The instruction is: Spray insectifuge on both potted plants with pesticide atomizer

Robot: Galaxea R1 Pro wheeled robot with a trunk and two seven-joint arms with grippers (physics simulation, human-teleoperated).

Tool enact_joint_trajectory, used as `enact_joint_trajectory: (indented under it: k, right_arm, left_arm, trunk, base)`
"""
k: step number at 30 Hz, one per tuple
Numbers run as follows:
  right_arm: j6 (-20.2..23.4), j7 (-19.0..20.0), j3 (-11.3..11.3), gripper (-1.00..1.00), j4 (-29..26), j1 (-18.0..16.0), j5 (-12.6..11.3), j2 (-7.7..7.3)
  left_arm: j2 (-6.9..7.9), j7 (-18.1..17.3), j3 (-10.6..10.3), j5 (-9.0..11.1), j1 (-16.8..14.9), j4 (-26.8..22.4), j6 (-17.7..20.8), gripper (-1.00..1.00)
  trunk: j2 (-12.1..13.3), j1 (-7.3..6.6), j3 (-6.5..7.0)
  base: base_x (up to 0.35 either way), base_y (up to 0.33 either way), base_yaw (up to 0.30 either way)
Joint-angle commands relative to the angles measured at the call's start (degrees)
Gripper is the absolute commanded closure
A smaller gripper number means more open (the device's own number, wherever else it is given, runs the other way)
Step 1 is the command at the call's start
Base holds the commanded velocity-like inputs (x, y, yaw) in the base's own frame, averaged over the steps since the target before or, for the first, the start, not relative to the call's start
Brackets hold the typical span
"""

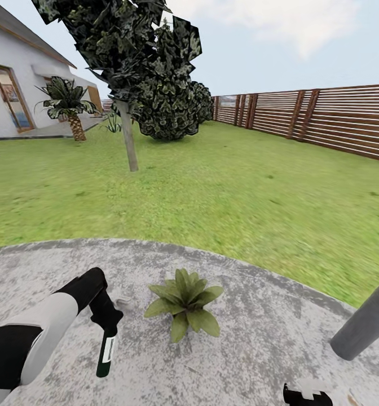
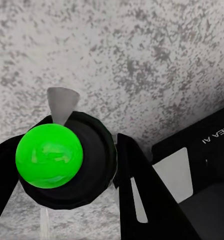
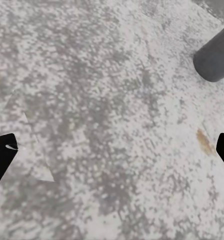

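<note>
At the far left of the head view stands one white house (image 1: 9,84) with one small palm (image 1: 67,107) before it, and just right of those one thin-trunked tree (image 1: 127,73) and one dark bush (image 1: 172,104) on the lawn (image 1: 223,192). Lower left, the left arm reaches in; the left gripper (image 1: 106,324) is clamped on the one pesticide atomizer (image 1: 106,352), which hangs bottom-down above the round paving (image 1: 257,344). In the left wrist view the atomizer (image 2: 67,162) sits between the black fingers (image 2: 142,190), seen end-on as a dark round with a bright green disc. At lower centre, one potted plant (image 1: 184,301) rests on the paving, near the bottle. The slatted fence (image 1: 325,118) runs along the upper right. One grey post (image 1: 365,324) leans in at lower right. At the bottom edge, the right gripper (image 1: 308,395) peeks in; its fingertips (image 3: 2,155) stand wide apart over bare stone.
</note>
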Motion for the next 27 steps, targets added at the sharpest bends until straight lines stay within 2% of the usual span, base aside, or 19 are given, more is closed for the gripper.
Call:
enact_joint_trajectory:
  k: [1,4,8,12,16,18,19,20,22,23,25,27]
  right_arm:
    - [-0.2,-0.3,-0.4,-1.00,0.1,-0.1,0.6,-0.01]
    - [-0.2,-0.3,-0.4,-1.00,0.1,0.0,0.6,-0.01]
    - [-0.2,-0.3,-0.4,-1.00,0.1,-0.1,0.6,-0.16]
    - [-0.2,-0.3,-0.5,-1.00,0.1,-0.1,0.6,-0.34]
    - [-0.1,-0.2,-0.5,-1.00,0.1,-0.1,0.6,-0.36]
    - [-0.1,-0.2,-0.4,-1.00,0.1,-0.1,0.6,-0.36]
    - [-0.1,-0.2,-0.5,-1.00,0.1,-0.1,0.6,-0.36]
    - [-0.1,-0.3,-0.5,-1.00,0.1,-0.1,0.6,-0.36]
    - [-0.1,-0.3,-0.5,-1.00,0.1,-0.1,0.6,-0.36]
    - [-0.2,-0.3,-0.5,-1.00,0.1,-0.1,0.6,-0.36]
    - [-0.2,-0.4,-0.5,-1.00,0.1,-0.1,0.6,-0.36]
    - [-0.1,-0.4,-0.5,-1.00,0.1,-0.1,0.6,-0.36]
  left_arm:
    - [0.16,-0.5,-0.4,0.0,-0.1,-0.4,0.4,1.00]
    - [0.21,-0.7,-0.5,0.0,-0.1,-3.5,0.6,1.00]
    - [-0.80,-0.8,-0.4,0.0,-0.4,-5.3,0.6,1.00]
    - [-1.23,-0.8,-0.7,-0.1,0.0,-5.5,0.5,1.00]
    - [-1.32,-0.8,-0.6,0.0,0.1,-5.2,0.5,1.00]
    - [-1.44,-0.9,-1.7,0.1,0.2,-4.8,0.4,1.00]
    - [-2.19,-1.0,-2.1,0.2,0.2,-4.7,0.4,1.00]
    - [-4.56,-2.0,-4.7,0.2,0.5,-4.6,0.4,1.00]
    - [-5.41,-2.5,-5.8,0.2,2.2,-4.6,0.3,1.00]
    - [-5.73,-2.7,-6.2,0.1,4.6,-4.6,0.2,1.00]
    - [-5.83,-2.8,-6.4,0.0,5.5,-4.7,0.4,1.00]
    - [-5.98,-3.2,-6.5,0.2,5.1,-5.2,0.5,1.00]
  trunk:
    - [0.0,-0.01,-0.05]
    - [0.0,-0.01,-0.05]
    - [0.0,-0.01,-0.05]
    - [0.0,-0.01,-0.05]
    - [0.0,-0.01,-0.05]
    - [0.0,-0.01,-0.05]
    - [0.0,-0.01,-0.05]
    - [0.0,-0.01,-0.05]
    - [0.0,-0.01,-0.05]
    - [0.0,-0.01,-0.05]
    - [0.0,-0.01,-0.05]
    - [0.0,-0.01,-0.05]
  base:
    - [0.013,0.013,0.000]
    - [0.004,0.004,0.000]
    - [0.000,0.000,0.000]
    - [0.030,0.019,0.000]
    - [0.251,0.140,0.000]
    - [0.293,0.159,0.000]
    - [0.153,0.076,0.000]
    - [0.032,0.016,0.000]
    - [0.016,0.008,0.000]
    - [0.003,0.001,0.000]
    - [0.001,0.000,0.000]
    - [0.000,0.000,0.000]
